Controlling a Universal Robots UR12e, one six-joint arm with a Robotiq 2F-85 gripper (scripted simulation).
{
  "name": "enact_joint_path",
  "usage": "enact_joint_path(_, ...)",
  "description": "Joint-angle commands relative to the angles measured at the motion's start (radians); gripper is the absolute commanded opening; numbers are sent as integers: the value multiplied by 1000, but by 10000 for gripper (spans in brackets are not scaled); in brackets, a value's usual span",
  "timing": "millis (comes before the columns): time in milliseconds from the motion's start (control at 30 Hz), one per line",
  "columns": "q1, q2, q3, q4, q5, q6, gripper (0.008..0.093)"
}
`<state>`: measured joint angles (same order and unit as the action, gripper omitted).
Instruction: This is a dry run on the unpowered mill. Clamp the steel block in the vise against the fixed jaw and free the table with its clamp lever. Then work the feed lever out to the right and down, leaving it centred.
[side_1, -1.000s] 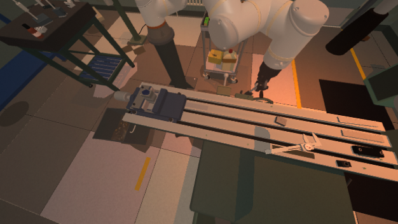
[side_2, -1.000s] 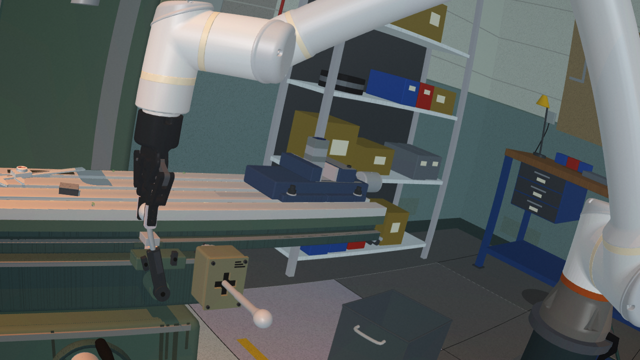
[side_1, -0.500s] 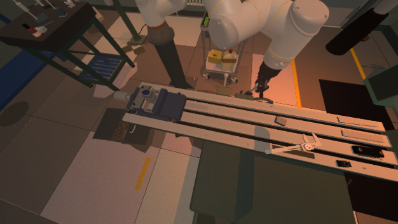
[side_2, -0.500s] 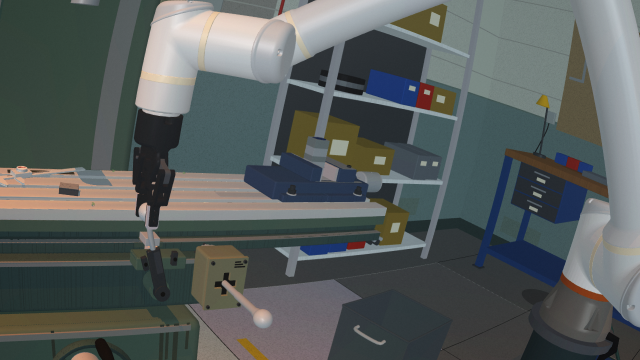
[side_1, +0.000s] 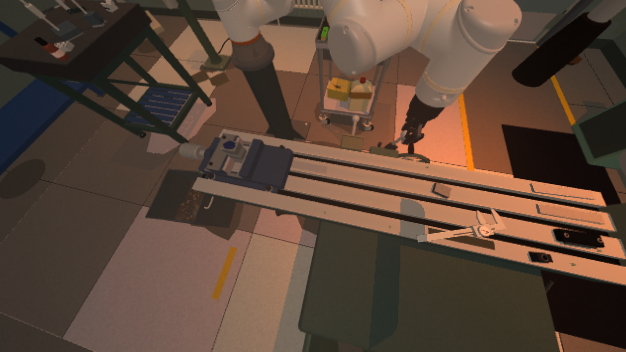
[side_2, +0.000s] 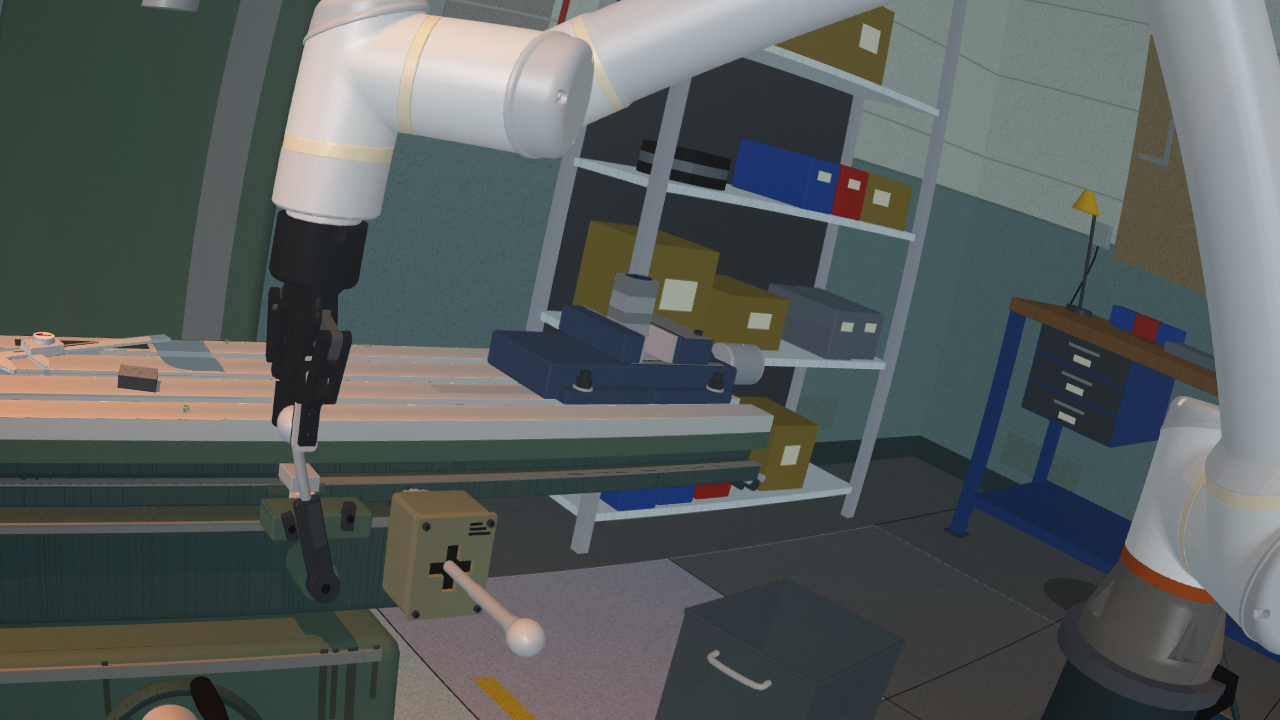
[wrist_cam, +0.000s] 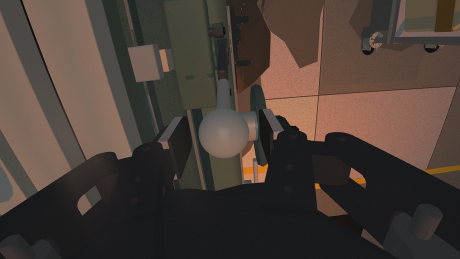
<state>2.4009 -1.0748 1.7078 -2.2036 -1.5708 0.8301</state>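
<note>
My gripper (wrist_cam: 222, 132) (side_2: 300, 421) (side_1: 407, 145) hangs at the front edge of the mill table, open around the grey ball knob (wrist_cam: 223, 132) of the table clamp lever (side_2: 304, 484), holding nothing. The lever stands nearly upright from its green bracket. The blue vise (side_2: 618, 358) (side_1: 245, 157) sits at the table's end with the steel block (side_2: 664, 342) between its jaws. The tan feed box (side_2: 439, 553) hangs below the table to the right of the clamp lever, and its feed lever (side_2: 488, 600) sticks out from the cross-shaped slot, ending in a pale ball.
The long mill table (side_1: 400, 200) carries a caliper (side_1: 465, 231) and a small block (side_1: 442, 190). A shelving rack (side_2: 743, 269) stands behind the vise. A grey bin (side_2: 779, 654) sits on the floor and a wheeled cart (side_1: 350, 97) stands beyond the table.
</note>
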Motion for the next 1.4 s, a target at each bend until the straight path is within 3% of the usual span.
enact_joint_path(0, 0, -2, -2, 1, 0, 0, 530)
enact_joint_path(1367, 0, -50, -36, 84, 0, 0, 530)
